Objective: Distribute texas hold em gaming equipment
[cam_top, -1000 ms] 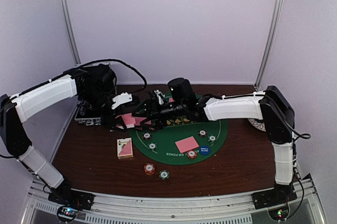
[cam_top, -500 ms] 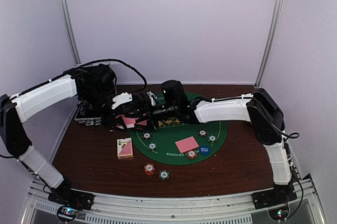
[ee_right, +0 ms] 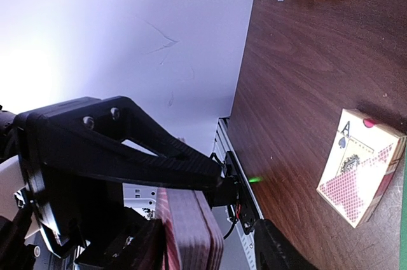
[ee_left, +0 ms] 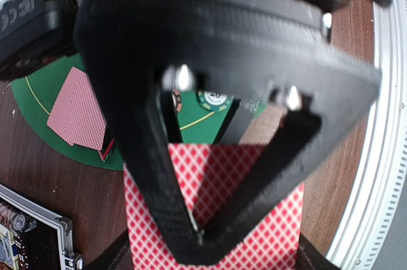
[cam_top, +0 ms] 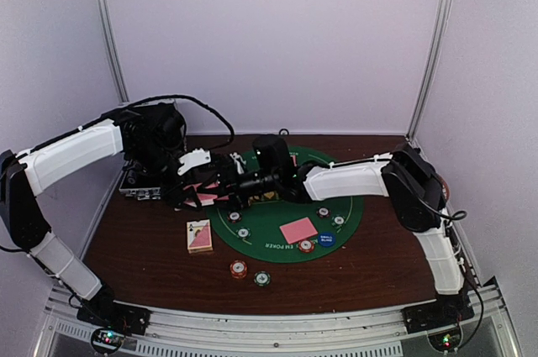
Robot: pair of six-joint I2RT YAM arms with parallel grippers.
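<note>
My left gripper (cam_top: pixel 198 190) grips a deck of pink-backed playing cards (ee_left: pixel 216 187), held above the table's left side; its jaws are held apart by the deck. The right gripper (ee_right: pixel 197 248) reaches in from the right with its jaws open on either side of the deck (ee_right: pixel 191 232). One finger lies against the deck's back and a gap shows at the other finger (ee_right: pixel 280 251). On the green felt mat (cam_top: pixel 269 221) lie a pink card (cam_top: pixel 298 230), striped chips (cam_top: pixel 324 212), a red chip (cam_top: pixel 306 246) and a blue disc (cam_top: pixel 326 239).
A card box (cam_top: pixel 199 236) lies left of the mat. Two chips (cam_top: pixel 239 269) sit on the wood near the front edge. The black silver-edged case (cam_top: pixel 139 187) stands at the far left behind the left gripper. More pink cards (ee_left: pixel 76 108) lie on the mat's left part.
The right arm has shifted slightly left at the deck, and its jaws have narrowed around it. The left arm and deck have stayed put.
</note>
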